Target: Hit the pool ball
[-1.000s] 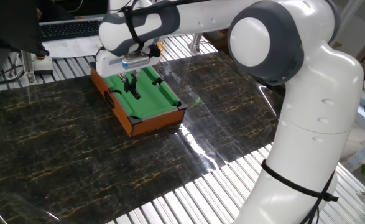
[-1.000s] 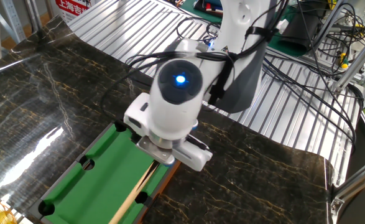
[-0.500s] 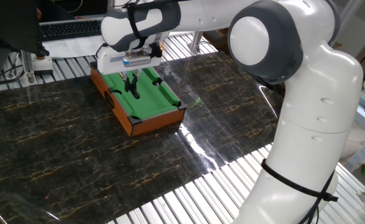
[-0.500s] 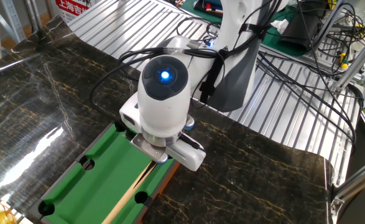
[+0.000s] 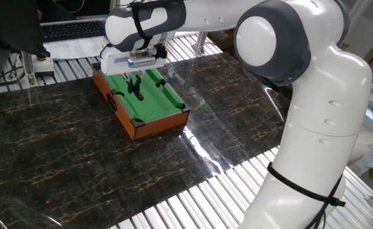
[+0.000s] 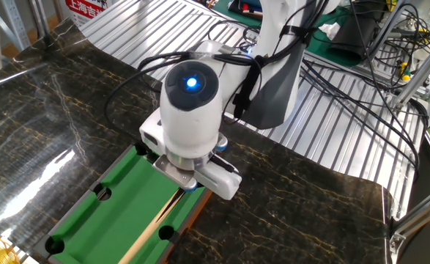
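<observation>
The white two-finger gripper (image 5: 134, 87) hangs from the white arm's wrist and points down over the far half of the miniature pool table, its dark fingers close together near the felt; they are clamped on the cue stick. In the other fixed view the wrist housing with its glowing blue light (image 6: 193, 83) hides the fingers entirely, and a long thin wooden cue stick (image 6: 150, 232) comes out from under it, held lengthwise above the felt near one long rail. The small orange-brown wooden pool table with green felt (image 5: 162, 109) sits on a dark marble-patterned slab with gold veining (image 5: 65, 152), its black corner and side pockets showing as dark notches in the rails. The tiny blue pool ball is not visible in either view; I cannot say where on the felt it lies. The slab rests on a ribbed silver metal tabletop (image 5: 192, 203). Beyond the table, a black keyboard (image 5: 72, 28) sits at the far edge, and the other fixed view shows a tangle of black cables (image 6: 361, 70) trailing behind the white robot base.
</observation>
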`<state>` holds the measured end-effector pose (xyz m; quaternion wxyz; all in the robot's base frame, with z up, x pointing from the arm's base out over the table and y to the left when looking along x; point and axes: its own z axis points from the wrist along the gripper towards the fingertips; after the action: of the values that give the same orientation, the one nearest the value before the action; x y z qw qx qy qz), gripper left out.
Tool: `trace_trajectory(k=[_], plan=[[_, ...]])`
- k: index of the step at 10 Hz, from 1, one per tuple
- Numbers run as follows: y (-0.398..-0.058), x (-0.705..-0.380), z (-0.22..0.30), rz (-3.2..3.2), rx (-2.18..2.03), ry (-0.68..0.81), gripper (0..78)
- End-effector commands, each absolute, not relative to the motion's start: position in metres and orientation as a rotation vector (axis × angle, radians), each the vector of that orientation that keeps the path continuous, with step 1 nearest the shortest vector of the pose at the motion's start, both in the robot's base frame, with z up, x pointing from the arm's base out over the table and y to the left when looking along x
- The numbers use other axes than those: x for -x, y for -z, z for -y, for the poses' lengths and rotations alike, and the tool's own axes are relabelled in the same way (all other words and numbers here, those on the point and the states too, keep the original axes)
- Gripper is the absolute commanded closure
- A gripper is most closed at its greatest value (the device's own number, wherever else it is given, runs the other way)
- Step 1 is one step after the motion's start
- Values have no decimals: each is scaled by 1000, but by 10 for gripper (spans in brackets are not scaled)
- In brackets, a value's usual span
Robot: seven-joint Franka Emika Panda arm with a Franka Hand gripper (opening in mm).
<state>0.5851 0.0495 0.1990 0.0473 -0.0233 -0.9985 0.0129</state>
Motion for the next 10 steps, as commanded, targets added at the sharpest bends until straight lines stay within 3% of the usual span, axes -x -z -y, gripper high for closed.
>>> trace_trajectory(k=[1,6,10], plan=[[-202,-585,-46,3061,18,-47,764],[-193,-564,24,3049,-45,-75,764],[-175,-542,9,3070,-41,-129,764]])
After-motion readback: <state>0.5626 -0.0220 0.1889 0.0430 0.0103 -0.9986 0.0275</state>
